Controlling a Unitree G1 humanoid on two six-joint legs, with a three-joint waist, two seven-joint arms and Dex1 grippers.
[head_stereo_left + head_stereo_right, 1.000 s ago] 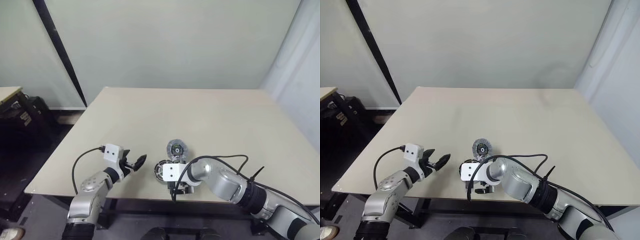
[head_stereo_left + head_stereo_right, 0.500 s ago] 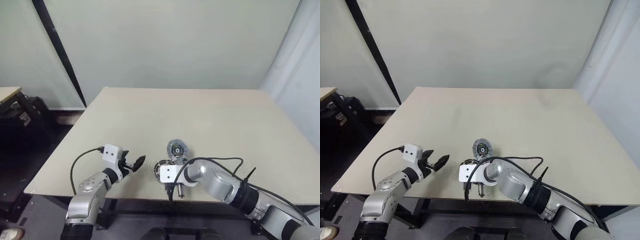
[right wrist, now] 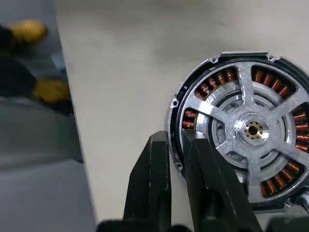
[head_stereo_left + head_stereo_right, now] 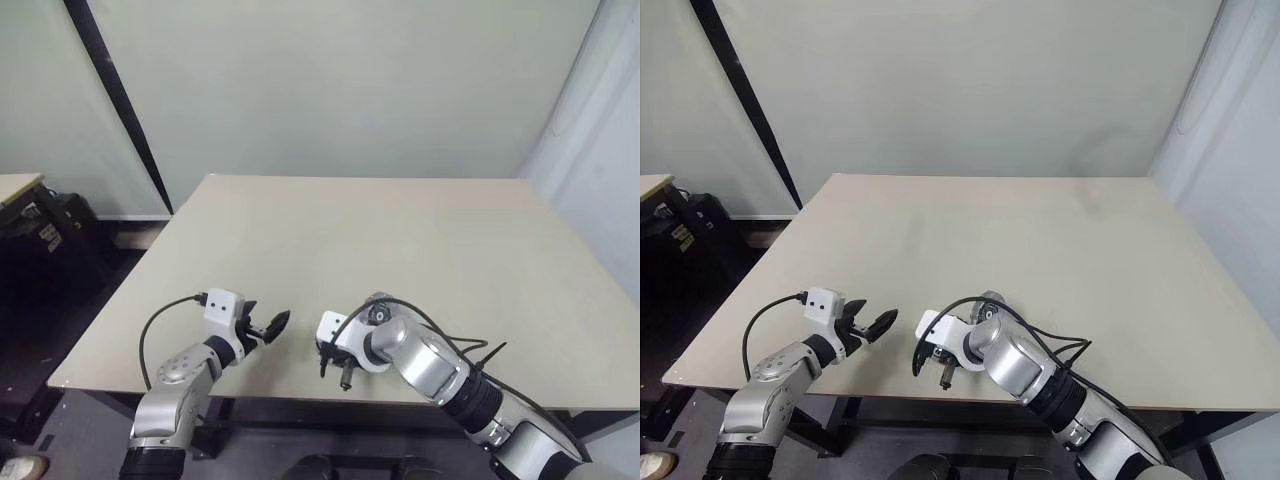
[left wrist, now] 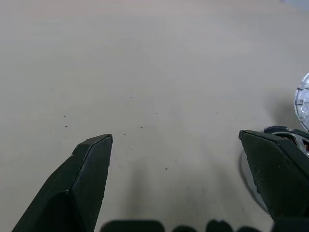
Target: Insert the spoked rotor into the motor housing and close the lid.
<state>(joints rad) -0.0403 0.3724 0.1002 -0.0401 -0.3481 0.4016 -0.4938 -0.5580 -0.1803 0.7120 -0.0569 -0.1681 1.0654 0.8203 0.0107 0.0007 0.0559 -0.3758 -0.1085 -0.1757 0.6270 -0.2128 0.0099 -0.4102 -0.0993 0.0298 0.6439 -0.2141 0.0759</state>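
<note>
from the head views i see the left gripper (image 4: 268, 327) spread wide over the bare table (image 4: 400, 230), while the right arm covers the parts at the near edge. in the left wrist view the lid (image 5: 302, 100) is cut off at the frame edge. in the right wrist view the right gripper (image 3: 179, 153) is pinched onto the rim of the motor housing (image 3: 244, 145), where the spoked rotor (image 3: 252, 128) sits over the copper windings.

You are looking at a bare test room or lab: a plain beige worktable (image 4: 400, 230) stands against a blank pale green wall (image 4: 340, 80), with a black post (image 4: 120, 100) leaning across it, a white curtain (image 4: 600, 130) on the right, and a dark floor with cluttered equipment (image 4: 40, 235) on the left.
</note>
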